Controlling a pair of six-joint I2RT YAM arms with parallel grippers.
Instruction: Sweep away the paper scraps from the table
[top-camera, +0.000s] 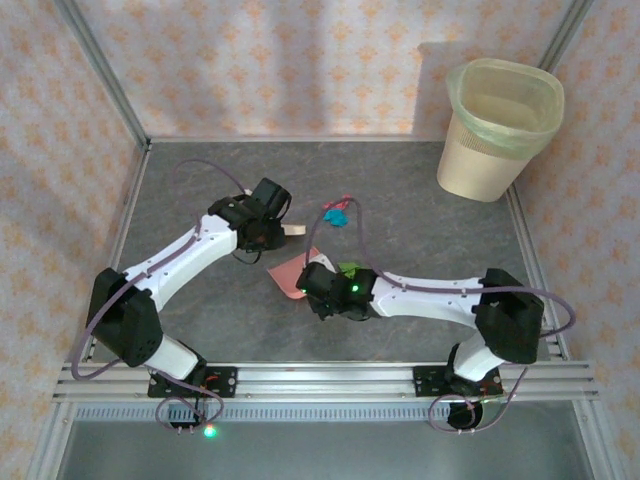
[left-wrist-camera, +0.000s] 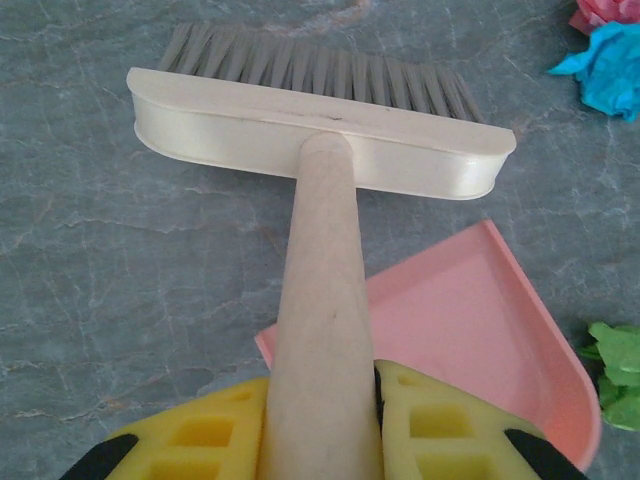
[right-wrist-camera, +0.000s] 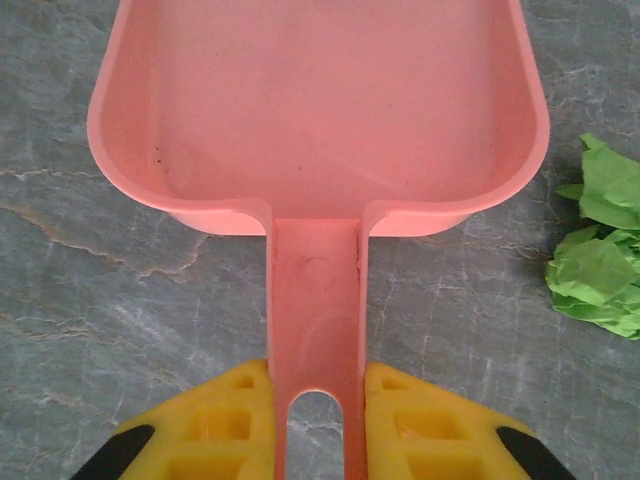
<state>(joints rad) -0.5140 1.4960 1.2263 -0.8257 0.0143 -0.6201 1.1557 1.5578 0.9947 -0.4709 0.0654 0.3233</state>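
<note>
The left claw (left-wrist-camera: 320, 425) is clamped on the brush (left-wrist-camera: 320, 150), its two yellow fingers (left-wrist-camera: 195, 435) pressed against either side of the pale round handle. The cream head lies straight ahead of the claw, with grey bristles pointing away onto the table (left-wrist-camera: 120, 300). The right claw (right-wrist-camera: 318, 415) grips the flat handle of the dustpan (right-wrist-camera: 320, 110), a yellow pad on each side of it and the pink scoop spreading out straight ahead. The scoop seems to lie flat on the stone surface, though the wrist view does not settle whether its far lip touches. From above, the left arm (top-camera: 175, 262) rises from its base at the near left, bows outward and reaches forward and to the right towards the middle of the table. The right arm (top-camera: 430, 297) stretches low and nearly level from its base at the near right, towards the left. The two claws come close together there, and the dustpan lies just right of the brush handle. Of the paper scraps, a green wad (right-wrist-camera: 600, 250) lies on the table just right of the right claw's scoop, close beside its rim. A blue wad (left-wrist-camera: 610, 65) and a pink wad (left-wrist-camera: 600, 12) sit ahead and to the right of the left claw, beyond the brush head's right end. A bin (top-camera: 497, 130) stands in the far right corner, well apart from both claws.
</note>
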